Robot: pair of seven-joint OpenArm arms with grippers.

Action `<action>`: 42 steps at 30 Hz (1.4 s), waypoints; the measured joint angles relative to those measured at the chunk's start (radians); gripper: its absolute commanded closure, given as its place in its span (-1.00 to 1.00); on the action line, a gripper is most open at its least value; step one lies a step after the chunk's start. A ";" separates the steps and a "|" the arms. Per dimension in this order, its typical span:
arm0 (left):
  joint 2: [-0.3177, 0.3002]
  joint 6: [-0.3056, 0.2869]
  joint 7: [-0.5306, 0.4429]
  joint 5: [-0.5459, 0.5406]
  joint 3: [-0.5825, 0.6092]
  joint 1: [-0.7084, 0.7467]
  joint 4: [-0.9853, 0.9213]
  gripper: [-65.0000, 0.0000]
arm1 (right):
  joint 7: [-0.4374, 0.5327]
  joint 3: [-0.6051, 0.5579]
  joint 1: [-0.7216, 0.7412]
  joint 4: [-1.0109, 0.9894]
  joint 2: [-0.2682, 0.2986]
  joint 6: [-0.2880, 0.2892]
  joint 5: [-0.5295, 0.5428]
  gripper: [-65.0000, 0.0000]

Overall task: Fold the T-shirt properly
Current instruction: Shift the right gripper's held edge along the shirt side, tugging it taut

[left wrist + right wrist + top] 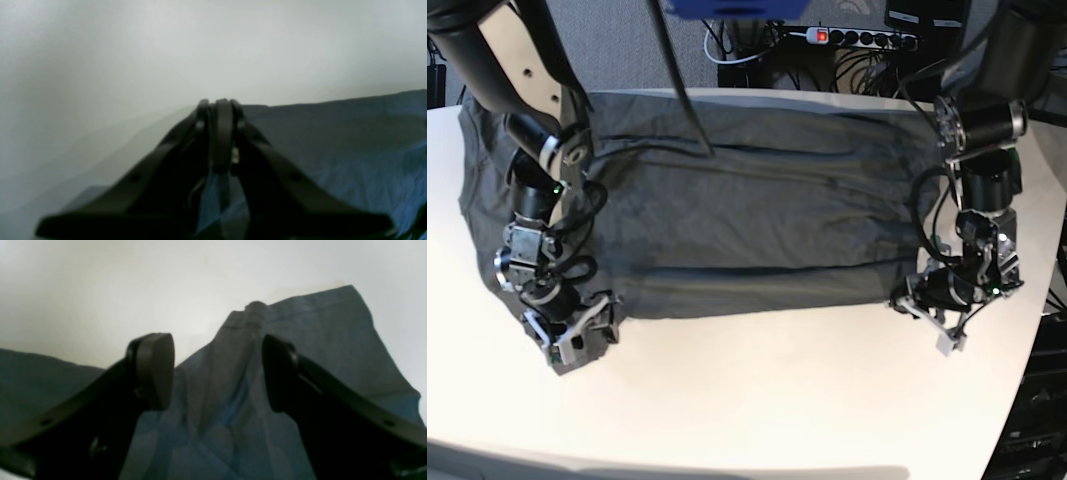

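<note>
Nearest the base camera, a bare stretch of the white table [757, 390] is seen, and just beyond it the two grippers are set down at the near edge of the T-shirt [747, 220]. The dark grey T-shirt is spread flat across the far half of the table, with long shallow creases running from left to right and its near edge lying as a fairly straight line between the two grippers.

At the near left corner of the cloth, the right gripper [567, 335] is held with its jaws wide apart. In the right wrist view the right gripper [217, 373] is seen with a raised ridge of fabric and a hemmed corner lying between the two separated fingers [155, 370]; no cloth is pinched there.

At the near right corner of the cloth, the left gripper [927, 315] is found with its jaws brought together. In the left wrist view the left gripper [218, 110] is shown closed at the fabric's edge, with cloth visible between the finger bases; whether fabric is actually pinched cannot be told.

A power strip [862, 37] and cables are seen beyond the far edge of the table.
</note>
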 measured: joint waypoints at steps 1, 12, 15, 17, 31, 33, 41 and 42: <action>0.000 0.000 0.000 0.000 0.000 0.000 0.000 0.88 | 0.000 0.000 0.000 0.000 -0.002 0.000 0.000 -0.24; 0.000 0.000 0.000 0.000 0.000 0.000 0.000 0.88 | 0.060 0.000 0.002 -0.083 -0.005 -0.058 0.003 -0.23; 0.000 0.000 0.000 0.000 0.000 0.000 0.000 0.88 | 0.079 0.000 0.003 -0.083 -0.002 -0.072 0.003 -0.23; 0.000 0.000 0.000 0.000 0.000 0.000 0.000 0.88 | 0.079 0.000 0.002 -0.083 -0.003 -0.072 0.002 -0.23; 0.005 0.013 0.031 0.027 0.000 0.017 0.068 0.88 | 0.080 0.000 0.003 -0.083 -0.002 -0.072 0.003 0.49; 0.005 0.016 0.056 0.024 0.000 0.017 0.077 0.88 | 0.081 0.000 0.003 -0.083 -0.002 -0.072 0.003 0.57; 0.005 0.015 0.060 0.024 0.000 0.016 0.077 0.88 | 0.082 0.000 0.003 -0.083 -0.002 -0.072 0.003 0.98; 0.005 0.015 0.060 0.024 0.000 0.017 0.077 0.88 | 0.082 0.000 0.003 -0.083 -0.002 -0.072 0.003 0.98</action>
